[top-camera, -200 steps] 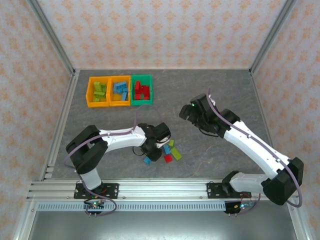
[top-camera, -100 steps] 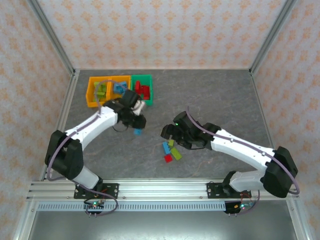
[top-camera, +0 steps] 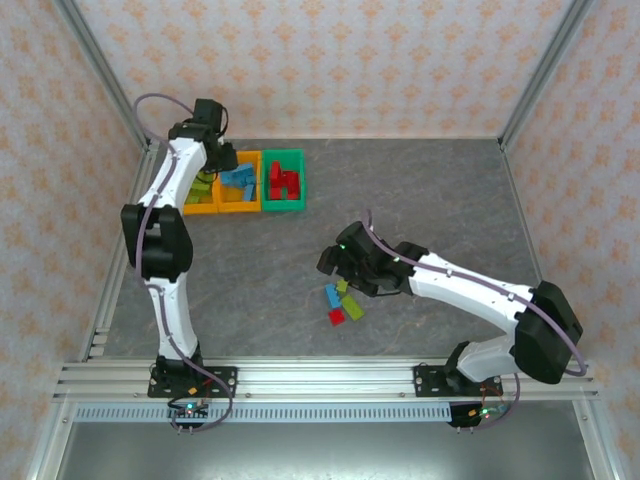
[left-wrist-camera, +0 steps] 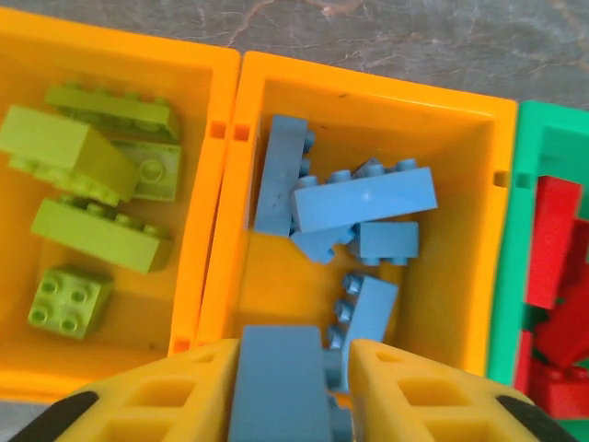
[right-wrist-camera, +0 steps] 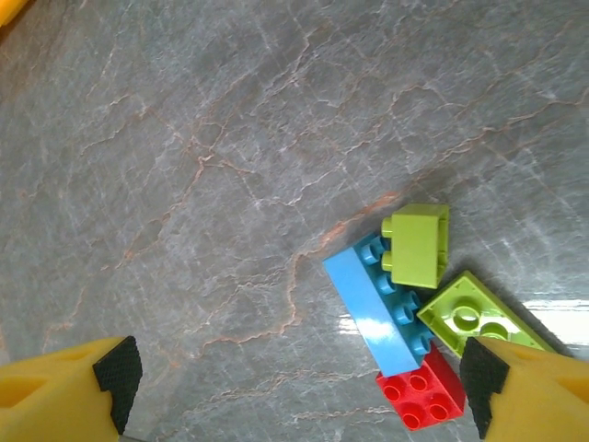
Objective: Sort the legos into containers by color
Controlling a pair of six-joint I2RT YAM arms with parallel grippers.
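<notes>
We can read no text, label, brand, number or sign on the legos (left-wrist-camera: 368, 198), the containers (left-wrist-camera: 230, 184) or the table (top-camera: 420, 190).

Glossy plastic legos (right-wrist-camera: 377, 318) on matt, stone-veined table (right-wrist-camera: 184, 184).

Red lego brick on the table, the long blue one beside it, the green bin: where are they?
Small red plastic lego brick (right-wrist-camera: 421, 398), right wrist view, studded top.
Long blue plastic lego brick (right-wrist-camera: 370, 311), right wrist view, smooth side face.
Green rectangular plastic bin (top-camera: 284, 207), top external view, near wall.
</notes>
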